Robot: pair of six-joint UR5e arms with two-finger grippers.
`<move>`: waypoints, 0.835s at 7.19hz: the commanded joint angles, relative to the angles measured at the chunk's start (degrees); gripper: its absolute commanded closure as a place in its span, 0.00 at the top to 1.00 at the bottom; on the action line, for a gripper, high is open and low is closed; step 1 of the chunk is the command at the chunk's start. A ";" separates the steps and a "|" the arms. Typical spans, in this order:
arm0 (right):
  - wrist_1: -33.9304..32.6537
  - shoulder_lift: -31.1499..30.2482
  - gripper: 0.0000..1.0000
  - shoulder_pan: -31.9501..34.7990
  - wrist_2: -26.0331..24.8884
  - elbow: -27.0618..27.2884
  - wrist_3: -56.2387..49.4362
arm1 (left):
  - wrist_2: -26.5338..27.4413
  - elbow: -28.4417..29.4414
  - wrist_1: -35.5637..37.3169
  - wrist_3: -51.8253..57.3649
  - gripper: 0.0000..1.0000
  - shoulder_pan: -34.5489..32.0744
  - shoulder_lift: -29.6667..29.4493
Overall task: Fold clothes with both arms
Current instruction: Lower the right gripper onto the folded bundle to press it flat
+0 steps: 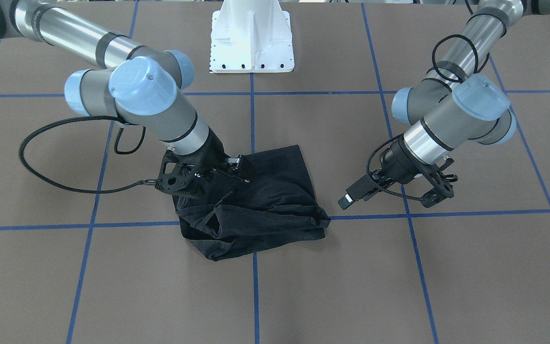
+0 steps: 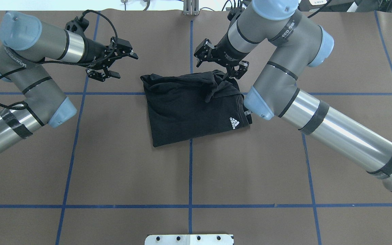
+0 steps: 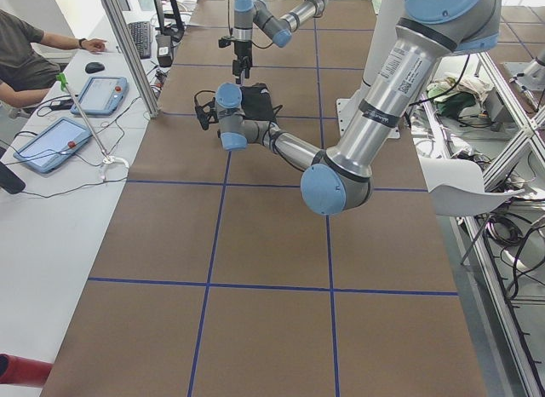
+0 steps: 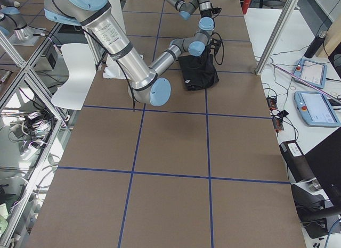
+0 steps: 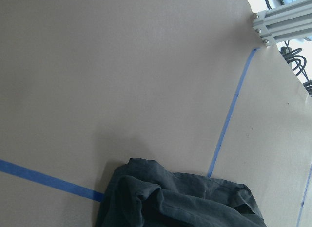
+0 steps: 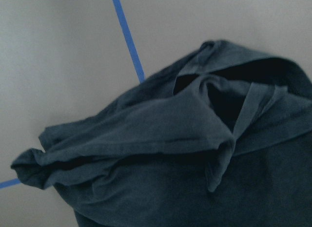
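Left of the T-shirt (image 2: 189,105) in the overhead view, the left arm (image 2: 29,85) comes in bent. The left gripper (image 2: 124,66) is clear of the shirt's left edge, fingers spread, holding nothing, over bare brown table (image 2: 114,163).

T-shirt: black, roughly folded into a lopsided rectangle, lying flat on the table over the crossing of 2 blue tape lines (image 2: 190,163). Its far edge is bunched and rumpled, with loose folds and an open hem showing in the right wrist view. A small white logo (image 2: 234,123) sits at the shirt's near right corner. No chest graphic is showing.

At the shirt's far right corner is the right gripper (image 2: 217,66), fingers spread wide. 1 finger overlaps a raised bunch of cloth in the overhead view, the other is past the shirt's far edge, not touching the cloth. Can't tell if the first finger actually touches the cloth; nothing looks pinched.

Right of the shirt, the right arm (image 2: 318,112) slants in, its blue elbow cap just beside the shirt's right edge.

On the near side of the shirt, well apart from it, is the white pedestal base (image 2: 189,239).
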 commanded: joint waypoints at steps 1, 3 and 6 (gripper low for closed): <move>-3.37 0.67 0.96 -6.28 -8.56 0.00 1.55 | -2.64 -2.57 0.18 1.68 1.00 -1.39 2.59; -3.37 1.63 0.00 -6.21 -12.09 -2.45 -0.11 | -2.57 -3.72 0.18 1.78 1.00 -1.48 4.10; -2.85 6.71 0.00 -4.64 -14.48 -11.93 -8.82 | -2.39 -3.72 -0.17 1.86 1.00 -1.40 5.16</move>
